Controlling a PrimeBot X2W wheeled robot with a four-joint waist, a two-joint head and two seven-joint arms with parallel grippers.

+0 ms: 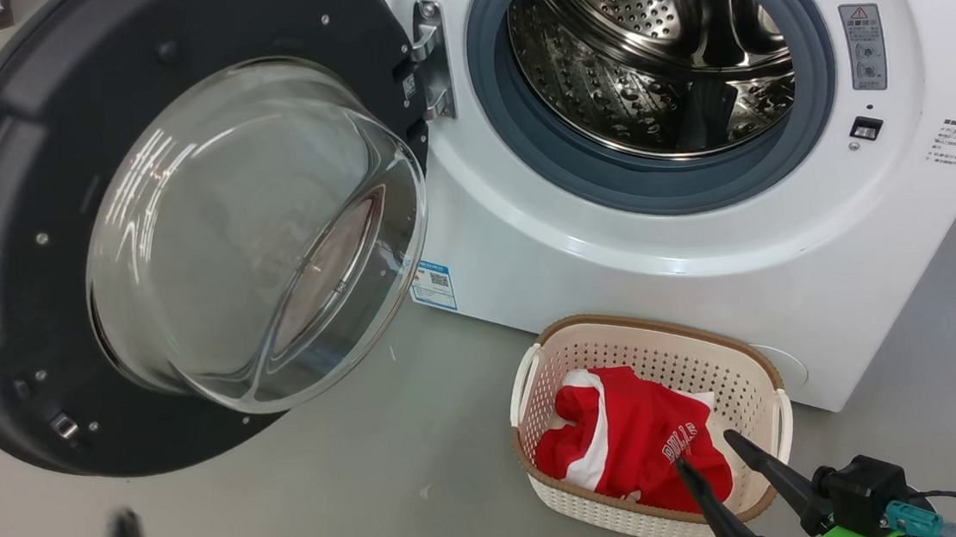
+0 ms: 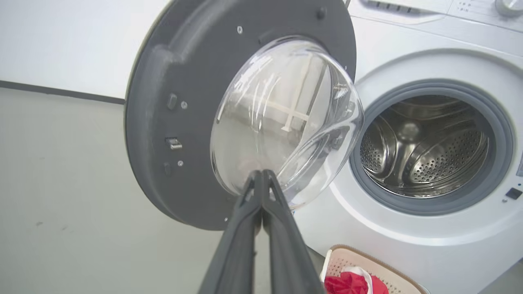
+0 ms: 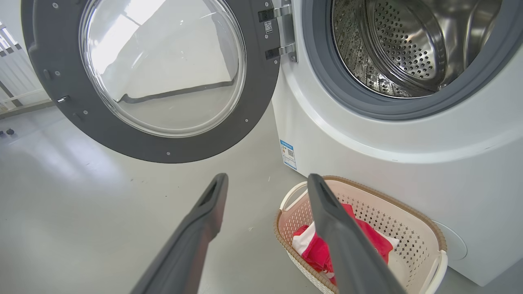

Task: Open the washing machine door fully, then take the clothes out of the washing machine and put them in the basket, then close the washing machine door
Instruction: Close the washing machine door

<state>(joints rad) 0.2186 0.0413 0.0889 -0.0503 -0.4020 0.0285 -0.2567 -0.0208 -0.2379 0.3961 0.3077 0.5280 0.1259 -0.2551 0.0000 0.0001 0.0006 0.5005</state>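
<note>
White front-loading washing machine, its black-rimmed round glass door swung wide. Just before the machine, a cream perforated plastic basket holds the red white-trimmed garment, its lettering partly folded under. Right gripper is spread wide over the basket, hiding its near rim. Left gripper is pinched together before the door glass.

You are facing an open drum. The washing machine door is jutting left, the basket sitting below.
</note>
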